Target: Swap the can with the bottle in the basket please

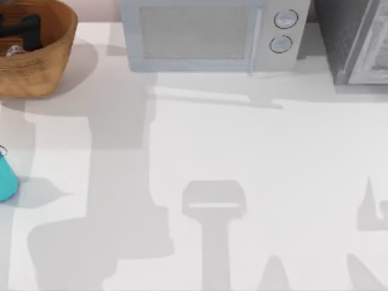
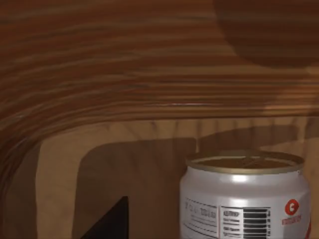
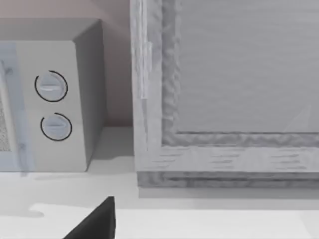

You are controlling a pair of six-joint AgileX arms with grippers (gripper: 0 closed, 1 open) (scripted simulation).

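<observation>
Can point(image 2: 244, 196) upright inside basket point(image 1: 51, 54), left end effector point(image 1: 21, 30) above, grip unclear, bottle point(image 1: 6, 177) outside

Your white table point(image 1: 242, 182) carries the basket point(image 1: 42, 66), the bottle point(image 1: 6, 179), a microwave point(image 1: 206, 33) and a grey cabinet point(image 1: 357, 39).

Basket point(image 1: 51, 57) is a warm brown with streaky ribbed lines running round the inside. The can point(image 2: 244, 199) in it is white with a dull gold top, a red round logo and a black barcode. Bottle point(image 1: 6, 179) is teal. Table point(image 1: 273, 157) is plain white, microwave point(image 1: 206, 33) pale grey with a speckled door.
</observation>
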